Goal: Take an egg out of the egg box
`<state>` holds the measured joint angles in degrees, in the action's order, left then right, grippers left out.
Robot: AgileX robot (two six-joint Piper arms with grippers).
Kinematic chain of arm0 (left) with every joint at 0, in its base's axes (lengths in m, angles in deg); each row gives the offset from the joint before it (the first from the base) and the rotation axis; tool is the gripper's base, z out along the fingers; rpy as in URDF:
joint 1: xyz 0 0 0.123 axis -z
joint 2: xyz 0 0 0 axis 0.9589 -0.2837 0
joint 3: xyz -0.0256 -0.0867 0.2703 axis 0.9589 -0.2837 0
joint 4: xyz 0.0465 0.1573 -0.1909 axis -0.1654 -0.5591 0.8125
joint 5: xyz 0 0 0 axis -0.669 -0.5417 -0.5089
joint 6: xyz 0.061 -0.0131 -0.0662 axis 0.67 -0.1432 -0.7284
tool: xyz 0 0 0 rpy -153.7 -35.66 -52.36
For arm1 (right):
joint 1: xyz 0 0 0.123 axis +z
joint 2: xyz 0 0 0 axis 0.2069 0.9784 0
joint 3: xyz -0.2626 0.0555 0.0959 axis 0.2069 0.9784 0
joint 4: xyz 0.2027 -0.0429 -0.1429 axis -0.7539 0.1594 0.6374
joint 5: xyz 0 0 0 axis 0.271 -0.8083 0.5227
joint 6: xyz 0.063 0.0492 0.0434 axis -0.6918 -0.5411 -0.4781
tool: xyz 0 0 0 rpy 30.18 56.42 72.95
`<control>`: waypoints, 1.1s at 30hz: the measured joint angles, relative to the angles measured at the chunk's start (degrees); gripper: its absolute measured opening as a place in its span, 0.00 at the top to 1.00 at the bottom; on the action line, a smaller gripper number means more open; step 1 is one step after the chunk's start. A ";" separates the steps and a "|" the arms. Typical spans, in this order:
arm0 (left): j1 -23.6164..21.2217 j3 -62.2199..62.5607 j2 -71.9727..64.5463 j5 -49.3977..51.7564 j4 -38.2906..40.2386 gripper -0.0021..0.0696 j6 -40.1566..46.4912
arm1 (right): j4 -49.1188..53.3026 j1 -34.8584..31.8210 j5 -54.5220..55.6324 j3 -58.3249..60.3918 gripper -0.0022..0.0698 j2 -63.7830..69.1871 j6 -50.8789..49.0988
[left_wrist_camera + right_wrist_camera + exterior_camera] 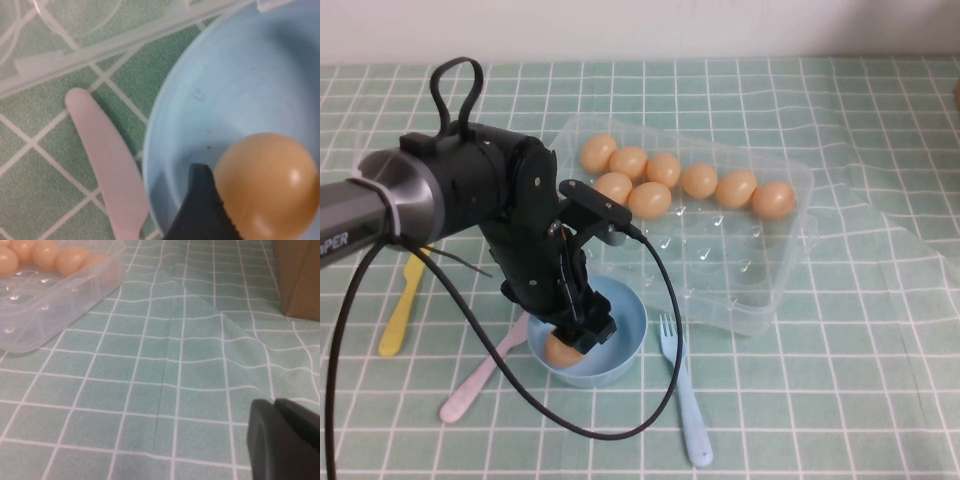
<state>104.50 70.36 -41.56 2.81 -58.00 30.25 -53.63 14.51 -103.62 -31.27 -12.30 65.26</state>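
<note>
One tan egg (pixel 563 350) (pixel 270 195) sits low inside the round light-blue bowl (pixel 625 320) (pixel 225 75). My left gripper (pixel 575 335) (pixel 260 172) reaches down into that bowl and is shut on this egg: one black finger (pixel 200 210) lies flush against its side, and the other finger is out of view. The clear plastic egg box (pixel 760 270) (pixel 50 315) stands just behind the bowl, with several more eggs (pixel 698 180) along its far side. My right gripper (pixel 275 407) is shut, low over the bare checked cloth to the right of the box.
A pink knife (pixel 470 390) (pixel 110 170) lies left of the bowl, a yellow utensil (pixel 400 310) farther left, and a light-blue fork (pixel 685 400) to the bowl's right. A brown box (pixel 300 275) stands at the far right. The cloth is creased there.
</note>
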 joint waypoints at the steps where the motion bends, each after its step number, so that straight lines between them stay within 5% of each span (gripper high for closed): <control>1: 0.13 0.00 0.38 0.00 0.00 0.37 -0.09 | 0.00 0.00 0.00 0.00 0.99 0.00 0.00; 7: 2.86 0.00 7.49 0.00 -0.61 0.40 -1.04 | 0.00 0.00 0.00 0.00 0.99 0.00 0.00; 13: 4.54 -1.93 18.51 -0.30 -0.61 0.86 -1.28 | 0.00 0.00 0.00 0.00 0.99 0.00 0.00; 15: 4.54 -4.62 22.61 -3.00 -0.75 0.92 -1.58 | 0.00 0.00 0.00 0.00 0.99 0.00 0.00; 26: 4.54 -29.39 52.66 -25.09 -0.79 0.97 -5.92 | 0.00 0.00 0.00 0.00 0.99 0.00 0.00; 33: 4.54 -42.44 67.94 -30.37 -1.03 0.97 -8.52 | 0.00 0.00 0.00 0.00 0.99 0.00 0.00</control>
<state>109.05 27.92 26.38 -27.56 -59.03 21.72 -53.63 14.51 -103.62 -31.27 -12.30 65.26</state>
